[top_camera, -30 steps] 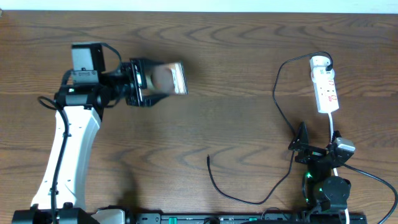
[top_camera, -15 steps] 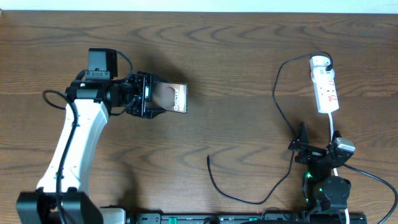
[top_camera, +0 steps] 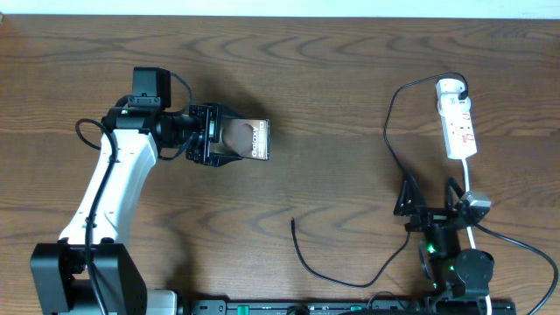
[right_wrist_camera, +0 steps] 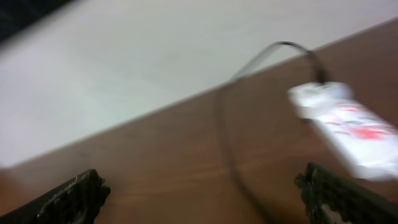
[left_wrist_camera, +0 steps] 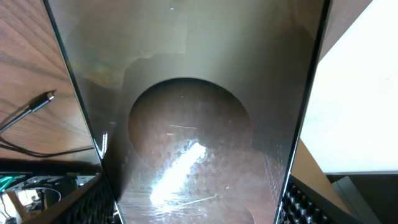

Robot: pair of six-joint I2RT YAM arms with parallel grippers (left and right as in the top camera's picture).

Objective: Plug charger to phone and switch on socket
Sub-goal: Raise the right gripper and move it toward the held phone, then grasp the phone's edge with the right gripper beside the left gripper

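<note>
My left gripper [top_camera: 215,136] is shut on the phone [top_camera: 247,139], a dark glossy slab with white lettering, held above the table left of centre. In the left wrist view the phone [left_wrist_camera: 193,118] fills the frame between the fingers. The black charger cable [top_camera: 350,282] curves along the front, its plug tip [top_camera: 292,222] lying free on the wood; the tip also shows in the left wrist view [left_wrist_camera: 46,96]. The white socket strip [top_camera: 457,118] lies at the far right, also blurred in the right wrist view [right_wrist_camera: 348,124]. My right gripper [top_camera: 429,199] is open and empty, in front of the strip.
The socket's white cord [top_camera: 469,182] runs from the strip toward the right arm's base. The black cable loops up to the strip's far end [top_camera: 395,96]. The table's back edge meets a pale wall [right_wrist_camera: 124,68].
My left gripper has carried the phone a little to the right and toward the front. My right gripper has turned and stayed wide open; its view is motion-blurred.
</note>
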